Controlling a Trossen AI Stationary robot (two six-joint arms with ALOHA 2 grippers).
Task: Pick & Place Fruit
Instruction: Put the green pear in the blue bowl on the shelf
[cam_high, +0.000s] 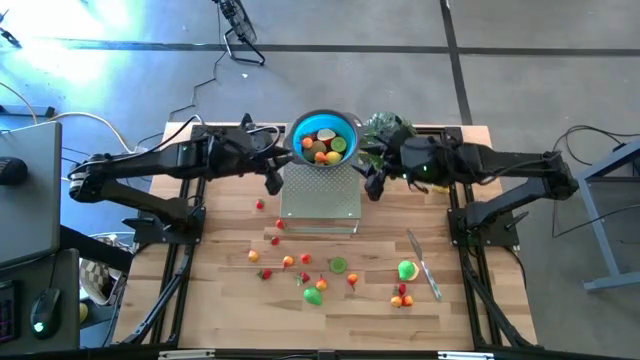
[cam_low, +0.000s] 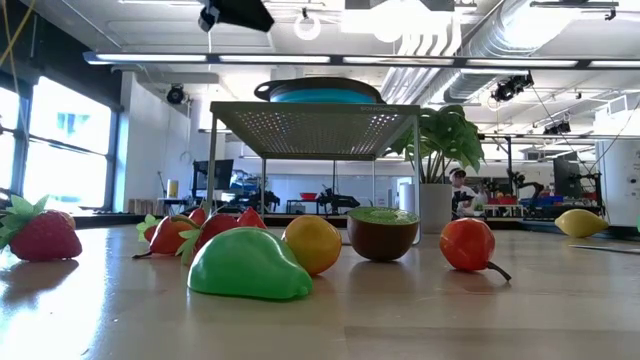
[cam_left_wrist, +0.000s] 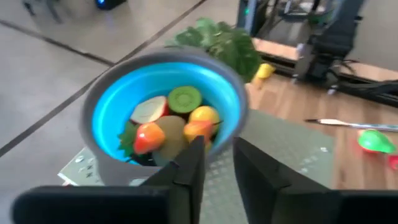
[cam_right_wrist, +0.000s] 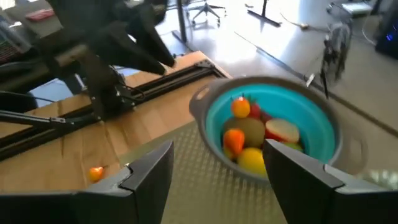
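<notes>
The blue bowl (cam_high: 346, 126) stands on a perforated metal stand (cam_high: 320, 200) at the table's far middle and holds several toy fruits (cam_left_wrist: 168, 124). More fruits lie loose on the near half of the wood, among them a green pear (cam_high: 313, 295), a halved kiwi (cam_high: 338, 265) and a green fruit (cam_high: 406, 269). My left gripper (cam_high: 272, 183) hangs above the stand's left edge, just short of the bowl (cam_left_wrist: 106, 115), its fingers (cam_left_wrist: 194, 163) a narrow gap apart with nothing between them. My right gripper (cam_high: 374, 186) hovers at the stand's right edge, partly open (cam_right_wrist: 217, 180) and empty.
A slim silver knife (cam_high: 424, 265) lies on the right part of the table. A leafy green plant (cam_high: 385, 128) stands just right of the bowl. The arms' dark frames run along both sides of the table. In the low view the fruits (cam_low: 248, 265) lie in a row before the stand (cam_low: 315, 120).
</notes>
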